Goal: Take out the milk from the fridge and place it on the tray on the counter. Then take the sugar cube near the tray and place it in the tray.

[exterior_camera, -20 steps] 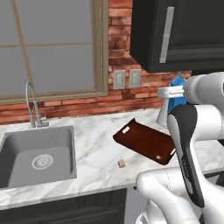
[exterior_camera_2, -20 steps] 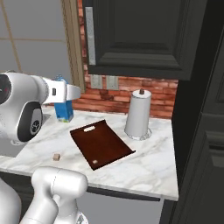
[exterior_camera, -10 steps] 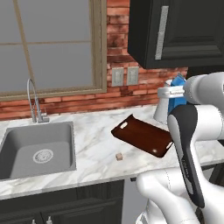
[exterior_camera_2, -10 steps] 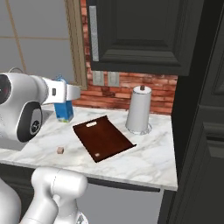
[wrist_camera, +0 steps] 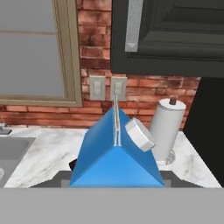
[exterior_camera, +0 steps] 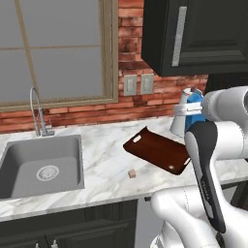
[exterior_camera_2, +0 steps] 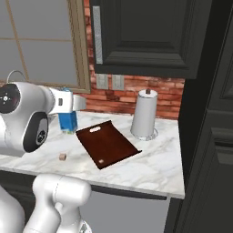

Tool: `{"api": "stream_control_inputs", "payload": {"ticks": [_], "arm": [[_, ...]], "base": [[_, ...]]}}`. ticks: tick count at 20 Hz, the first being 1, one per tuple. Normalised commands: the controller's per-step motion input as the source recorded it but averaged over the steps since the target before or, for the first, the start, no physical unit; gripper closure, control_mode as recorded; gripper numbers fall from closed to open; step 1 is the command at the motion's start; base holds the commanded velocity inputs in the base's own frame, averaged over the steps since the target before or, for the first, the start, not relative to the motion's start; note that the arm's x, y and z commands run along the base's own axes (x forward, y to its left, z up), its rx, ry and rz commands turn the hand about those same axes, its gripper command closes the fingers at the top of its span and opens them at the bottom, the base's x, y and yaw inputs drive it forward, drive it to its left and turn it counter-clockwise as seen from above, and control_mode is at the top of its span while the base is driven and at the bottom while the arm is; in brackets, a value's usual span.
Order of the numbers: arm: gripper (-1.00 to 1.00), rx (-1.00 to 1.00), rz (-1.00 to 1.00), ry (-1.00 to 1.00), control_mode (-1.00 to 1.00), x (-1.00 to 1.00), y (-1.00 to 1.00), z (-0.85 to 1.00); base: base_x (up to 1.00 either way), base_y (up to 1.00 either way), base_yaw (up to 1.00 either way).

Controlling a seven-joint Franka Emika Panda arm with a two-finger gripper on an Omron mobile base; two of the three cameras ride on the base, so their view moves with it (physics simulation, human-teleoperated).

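My gripper (exterior_camera_2: 68, 108) is shut on the milk (exterior_camera_2: 68, 123), a bright-blue gabled carton held upright in the air in front of the tray (exterior_camera_2: 107, 144), on my side of it. In the left base view the milk (exterior_camera: 195, 96) shows beside my arm, with the gripper (exterior_camera: 192, 107) at it, above the tray's (exterior_camera: 157, 150) right end. The carton's gabled top and white cap (wrist_camera: 116, 156) sit close up in the hand view. The tiny sugar cube (exterior_camera: 131, 173) lies on the marble near the tray's front left corner; the right base view shows this sugar cube (exterior_camera_2: 63, 156) too. The fridge is out of view.
A paper towel roll (exterior_camera_2: 145, 113) stands behind the tray's right end. The grey sink (exterior_camera: 41, 160) with its faucet (exterior_camera: 38, 112) lies to the left. Dark upper cabinets (exterior_camera_2: 141, 36) hang overhead, and a tall dark cabinet front (exterior_camera_2: 209, 136) closes the counter's right side.
The whole picture has shifted between frames, so the base has moved back from the counter. The milk stays in the gripper in the same pose; tray and sugar cube lie as before.
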Motion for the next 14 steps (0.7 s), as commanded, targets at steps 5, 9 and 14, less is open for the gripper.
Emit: {"api": "stream_control_inputs", "payload": {"ticks": [5, 9, 14], "arm": [[1.0, 0.01, 0.14, -0.01, -1.0, 0.09, -0.13, -0.66], [1.0, 0.04, 0.27, -0.03, -1.0, 0.47, -0.39, -0.52], [1.0, 0.03, 0.35, 0.0, -1.0, 0.6, -0.18, -0.46]], "base": [[0.0, 0.0, 0.0], [0.0, 0.0, 0.0], [0.0, 0.0, 0.0]]}}
